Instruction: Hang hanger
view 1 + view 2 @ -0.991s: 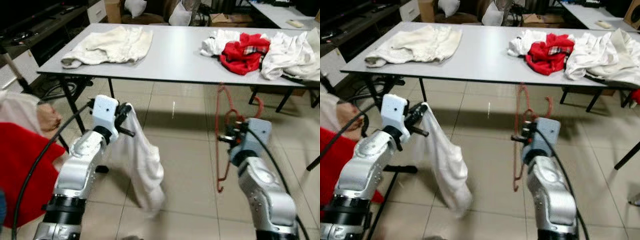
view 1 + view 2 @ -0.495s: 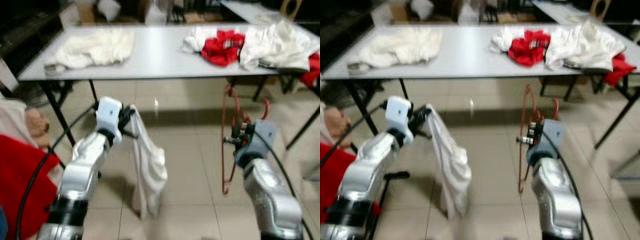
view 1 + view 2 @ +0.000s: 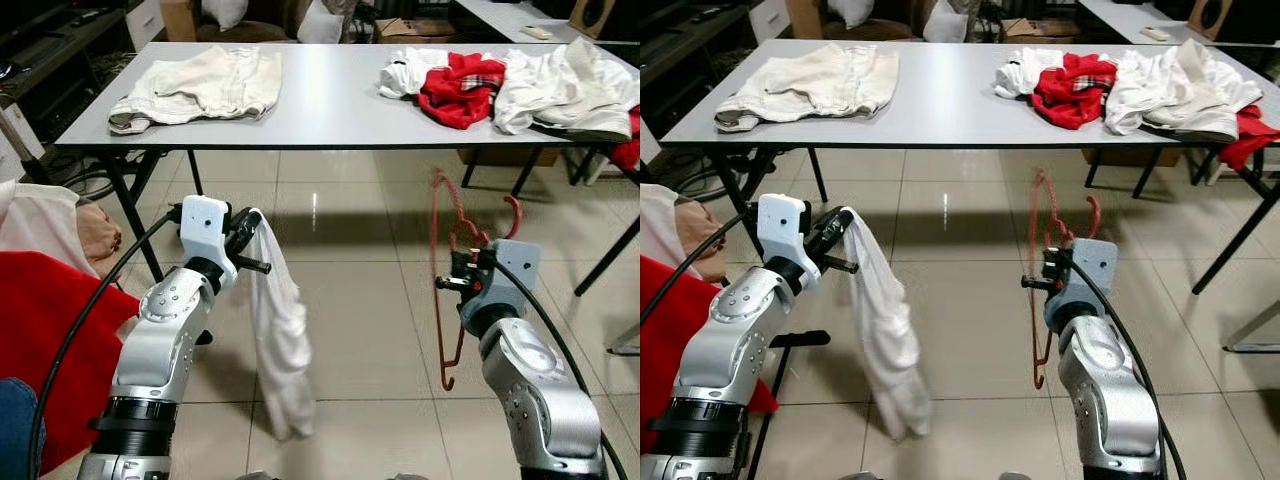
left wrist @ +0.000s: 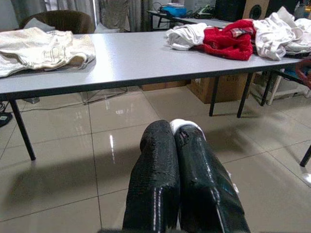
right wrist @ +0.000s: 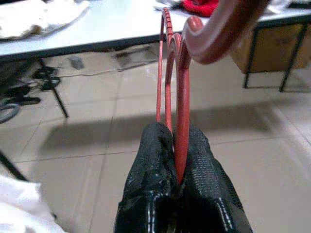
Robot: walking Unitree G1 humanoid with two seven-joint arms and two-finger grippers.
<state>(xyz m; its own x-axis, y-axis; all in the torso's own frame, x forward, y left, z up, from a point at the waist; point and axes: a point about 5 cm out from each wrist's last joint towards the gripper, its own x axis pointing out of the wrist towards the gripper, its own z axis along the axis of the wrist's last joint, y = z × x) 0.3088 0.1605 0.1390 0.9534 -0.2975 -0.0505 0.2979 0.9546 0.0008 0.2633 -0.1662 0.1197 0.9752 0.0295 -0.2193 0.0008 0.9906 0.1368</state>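
Note:
A red plastic hanger (image 3: pixel 446 250) stands upright in front of me on the right, its hook (image 5: pixel 218 34) at the top and its lower end hanging toward the floor. My right gripper (image 3: pixel 450 282) is shut on the hanger's middle (image 5: pixel 182 131). On the left, my left gripper (image 3: pixel 250 240) is shut on the top of a white garment (image 3: pixel 280 340) that hangs limp down to near the tiled floor. In the left wrist view a bit of white cloth (image 4: pixel 187 126) shows at the closed fingertips (image 4: pixel 163 141).
A long grey table (image 3: pixel 340 110) stands ahead, with a cream garment (image 3: pixel 200 85) at its left and a heap of white and red clothes (image 3: pixel 500 85) at its right. Red fabric (image 3: pixel 45 340) lies at my left. Open tiled floor lies between me and the table.
The camera has shifted and steadied, so the blur is gone. Both grippers keep their hold; the white garment has swung slightly and hangs straighter.

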